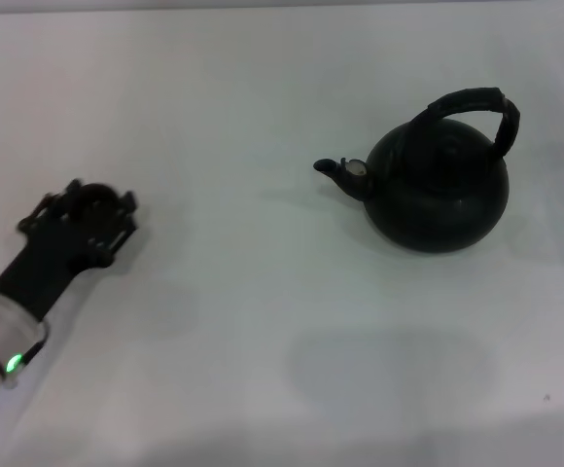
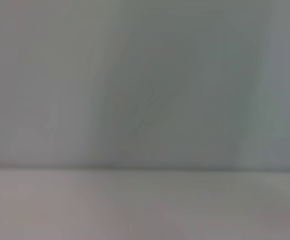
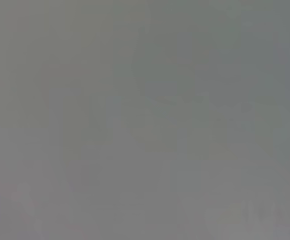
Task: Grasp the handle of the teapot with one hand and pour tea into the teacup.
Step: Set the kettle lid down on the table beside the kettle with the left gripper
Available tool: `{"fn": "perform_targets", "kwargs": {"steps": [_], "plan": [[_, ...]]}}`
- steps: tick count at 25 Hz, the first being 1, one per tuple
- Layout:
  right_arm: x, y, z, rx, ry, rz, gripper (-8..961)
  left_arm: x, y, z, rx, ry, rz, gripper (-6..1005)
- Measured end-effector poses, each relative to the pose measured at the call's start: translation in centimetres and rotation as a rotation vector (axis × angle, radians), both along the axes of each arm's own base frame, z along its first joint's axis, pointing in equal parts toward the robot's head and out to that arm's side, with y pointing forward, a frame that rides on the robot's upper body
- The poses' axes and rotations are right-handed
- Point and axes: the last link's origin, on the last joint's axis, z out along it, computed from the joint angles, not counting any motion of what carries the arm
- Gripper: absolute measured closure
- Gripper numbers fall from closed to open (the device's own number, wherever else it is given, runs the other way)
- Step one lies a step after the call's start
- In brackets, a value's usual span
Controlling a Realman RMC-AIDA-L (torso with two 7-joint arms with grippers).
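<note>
White tabletop (image 1: 263, 321) fills the head view; both wrist views show only blank surface. Teapot (image 1: 438, 190) stands upright at far right, spout pointing left, handle (image 1: 476, 107) arched over the top and free on all sides, so a grasp from above looks open. Left gripper (image 1: 80, 216) sits low at near left, well apart from the pot; its jaws are spread. Right gripper not in view. Teacup held in the left gripper. Judgement: pour not yet begun.
</note>
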Motion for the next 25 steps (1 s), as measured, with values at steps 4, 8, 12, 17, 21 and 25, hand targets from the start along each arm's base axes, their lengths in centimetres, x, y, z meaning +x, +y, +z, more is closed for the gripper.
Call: {"fn": "perform_targets", "kwargs": {"steps": [4, 8, 12, 17, 21, 25], "plan": [[-0.3, 0.3, 0.2, 0.005, -0.002, 0.010, 124, 2.9, 1.3, -1.5, -0.075, -0.006, -0.126, 296], [-0.6, 0.7, 0.2, 0.006, -0.003, 0.023, 124, 5.3, 2.0, -3.7, -0.184, 0.026, -0.212, 295], [-0.7, 0.8, 0.2, 0.007, -0.004, 0.028, 124, 6.6, 2.0, -5.5, -0.273, 0.071, -0.249, 295], [-0.7, 0.8, 0.2, 0.007, -0.004, 0.029, 125, 6.7, 1.9, -5.7, -0.277, 0.069, -0.250, 295], [-0.7, 0.8, 0.3, 0.008, -0.004, 0.029, 125, 6.3, 1.7, -5.6, -0.277, 0.072, -0.239, 296], [-0.7, 0.8, 0.3, 0.010, -0.003, 0.028, 125, 6.2, 1.6, -5.6, -0.278, 0.075, -0.236, 296]]}}
